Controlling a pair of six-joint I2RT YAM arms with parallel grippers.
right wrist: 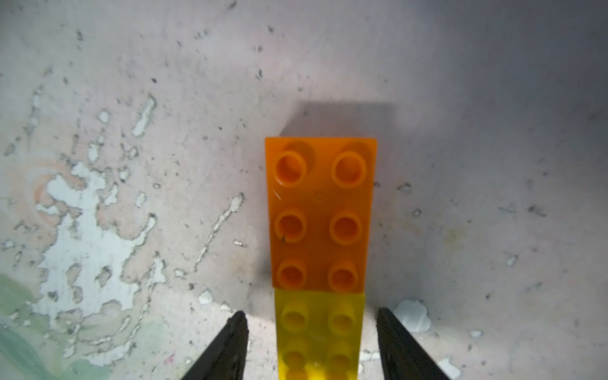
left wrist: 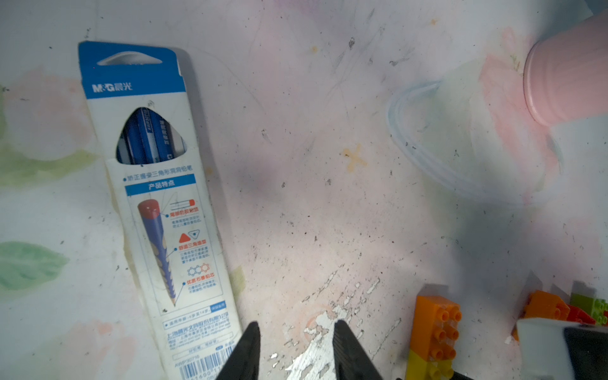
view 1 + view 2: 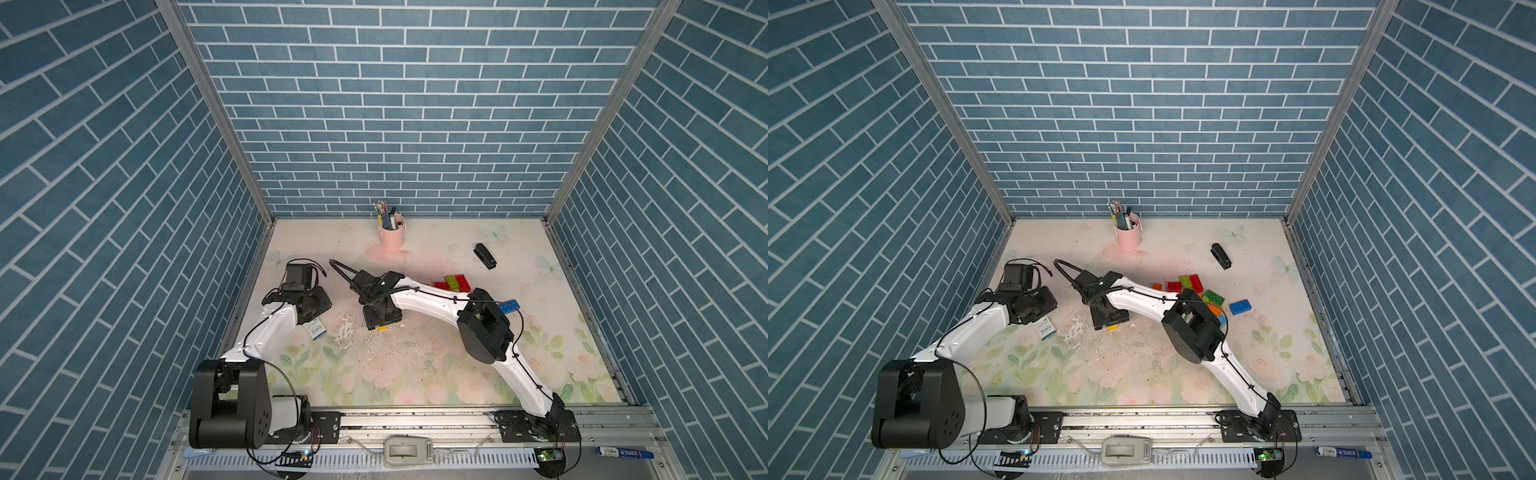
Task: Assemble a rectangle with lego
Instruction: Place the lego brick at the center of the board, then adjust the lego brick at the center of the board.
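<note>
Scuffed floral mat (image 1: 493, 164); glossy orange brick (image 1: 320, 210) touching yellow brick (image 1: 320, 342), right gripper (image 1: 311, 314) agape, empty.

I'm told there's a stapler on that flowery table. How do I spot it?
Start at the pink pen cup by the back wall and look right. The stapler lies alone there, behind the pile of lego bricks; it is small and black, while the bricks are brightly coloured.
</note>
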